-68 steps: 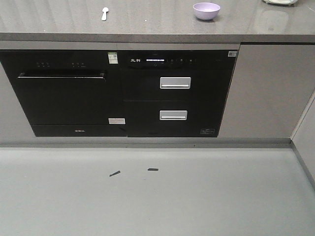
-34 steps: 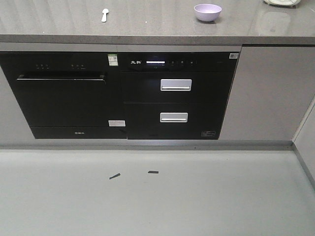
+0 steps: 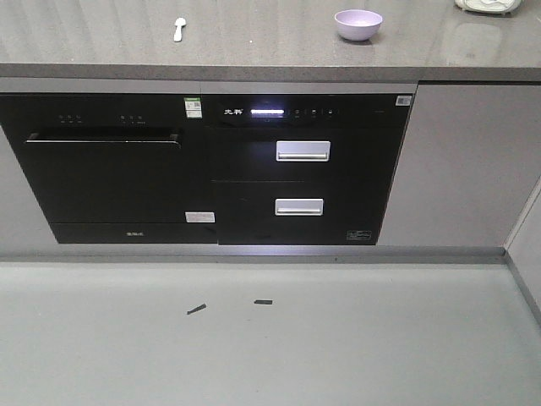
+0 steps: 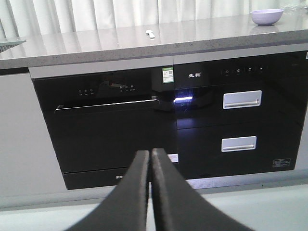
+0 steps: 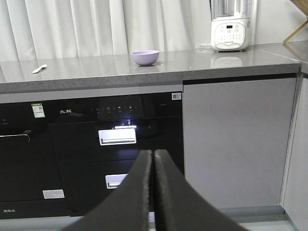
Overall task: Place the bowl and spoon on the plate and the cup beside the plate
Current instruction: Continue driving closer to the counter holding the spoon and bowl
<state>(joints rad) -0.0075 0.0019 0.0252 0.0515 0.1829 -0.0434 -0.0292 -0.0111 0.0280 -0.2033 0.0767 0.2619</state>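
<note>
A small lavender bowl [image 3: 358, 24] sits on the grey countertop [image 3: 254, 51] toward the right; it also shows as the bowl [image 4: 266, 17] and the bowl [image 5: 145, 57] in the wrist views. A pale spoon [image 3: 178, 28] lies on the counter further left, seen too as the spoon [image 4: 150, 33] and the spoon [image 5: 39, 69]. The plate and the cup are out of view. My left gripper [image 4: 150, 153] and right gripper [image 5: 154, 153] are both shut and empty, low in front of the cabinets, well short of the counter.
Below the counter stand a black built-in oven [image 3: 110, 178] and a black drawer unit [image 3: 300, 173] with a lit display. A white appliance [image 5: 230, 30] stands at the counter's right end. Two small dark scraps [image 3: 228, 305] lie on the grey floor.
The whole scene has shifted slightly down and grown a little in the front view, as the base moves toward the counter. Bowl and spoon have not moved on the counter.
</note>
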